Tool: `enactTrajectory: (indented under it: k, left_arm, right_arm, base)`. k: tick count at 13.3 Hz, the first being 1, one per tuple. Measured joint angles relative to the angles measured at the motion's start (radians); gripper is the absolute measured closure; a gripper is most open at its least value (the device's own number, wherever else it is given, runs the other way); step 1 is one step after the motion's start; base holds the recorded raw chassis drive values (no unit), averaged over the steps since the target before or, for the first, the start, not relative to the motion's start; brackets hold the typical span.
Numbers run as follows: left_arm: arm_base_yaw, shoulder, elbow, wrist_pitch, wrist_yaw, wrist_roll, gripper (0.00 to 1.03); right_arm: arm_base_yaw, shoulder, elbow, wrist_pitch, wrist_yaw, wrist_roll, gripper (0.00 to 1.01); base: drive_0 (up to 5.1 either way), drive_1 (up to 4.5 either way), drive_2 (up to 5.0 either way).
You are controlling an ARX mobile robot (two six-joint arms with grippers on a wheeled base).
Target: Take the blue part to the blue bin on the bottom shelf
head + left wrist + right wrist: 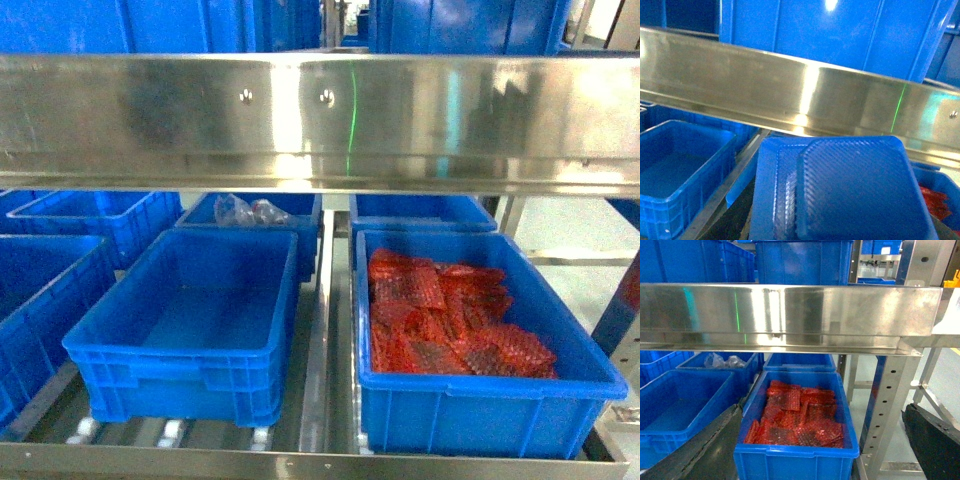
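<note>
In the left wrist view the blue part (850,192), a ribbed square tray-like piece, fills the lower frame from 5 to 7 o'clock, right at the camera. The left gripper's fingers cannot be made out around it, so whether its jaws pinch the part cannot be told. Neither other view shows this part.

The right wrist view shows dark finger edges (935,440) of the right gripper (820,450) at 4 and 8 o'clock, well apart with nothing between them: the jaws stand spread.

In the head view, nearest at 6 o'clock, runs the front rail of the bottom shelf (300,462), with white rollers (170,432) just behind it. On the rollers at 7 o'clock sits an empty blue bin (190,330). Beside it at 4 o'clock, across a steel divider (325,350), a second blue bin (480,400) holds red mesh pieces (440,315); the right wrist view looks down on the same pile. Behind the empty bin, toward 11 o'clock, another bin (290,210) carries clear plastic bags (250,210). More blue bins (90,215) stand at 9 o'clock.

Above, across 12 o'clock, an upper steel rail (320,110) with two small screws (286,97) spans the head view, with blue crates (470,25) farther up behind it. Only the right wrist view shows the perforated upright post (885,410) at 4 o'clock.
</note>
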Motion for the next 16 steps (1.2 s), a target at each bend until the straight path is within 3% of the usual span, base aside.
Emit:
enactTrajectory:
  k: [16]
  left_arm:
    - [0.000, 0.000, -0.001, -0.005, 0.001, -0.007, 0.60]
  right_arm:
    - [0.000, 0.000, 0.000, -0.003, 0.000, -0.001, 0.03]
  base:
    - [0.0, 0.00, 0.0]
